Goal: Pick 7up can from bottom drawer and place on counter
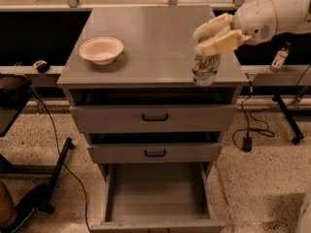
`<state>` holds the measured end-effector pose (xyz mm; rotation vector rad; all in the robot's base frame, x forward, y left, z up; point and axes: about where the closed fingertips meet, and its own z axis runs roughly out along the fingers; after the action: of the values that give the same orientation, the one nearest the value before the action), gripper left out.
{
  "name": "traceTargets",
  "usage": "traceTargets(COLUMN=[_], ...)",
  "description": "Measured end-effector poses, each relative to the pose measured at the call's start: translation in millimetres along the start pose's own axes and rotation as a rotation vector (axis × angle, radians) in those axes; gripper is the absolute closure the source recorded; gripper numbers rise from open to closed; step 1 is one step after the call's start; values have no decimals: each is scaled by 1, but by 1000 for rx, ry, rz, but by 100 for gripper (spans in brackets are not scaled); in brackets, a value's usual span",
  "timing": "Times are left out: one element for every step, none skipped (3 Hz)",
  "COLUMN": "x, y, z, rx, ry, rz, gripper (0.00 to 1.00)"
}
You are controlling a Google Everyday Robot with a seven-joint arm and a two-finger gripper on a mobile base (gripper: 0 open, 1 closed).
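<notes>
The 7up can, white and green with a red spot, hangs upright from my gripper, which is shut on its top. The can is over the front right part of the grey counter, close to its surface; I cannot tell if it touches. My arm comes in from the upper right. The bottom drawer stands pulled open below, with a bare grey tray inside.
A pale bowl sits on the counter's left side. Two upper drawers with black handles are partly open. A small dark-capped bottle stands on a ledge at the right. Cables and stand legs lie on the floor on both sides.
</notes>
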<state>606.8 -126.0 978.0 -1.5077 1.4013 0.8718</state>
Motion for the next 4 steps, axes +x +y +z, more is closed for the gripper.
traceTargets(x=[-7,-10,-9,-4], y=[-34,-62,-84,-98], z=[-2,-3,7,24], rx=[122,235,296,324], ry=[19,43,6,-32], rz=[75,117,145,166], gripper=[100,100,100,100])
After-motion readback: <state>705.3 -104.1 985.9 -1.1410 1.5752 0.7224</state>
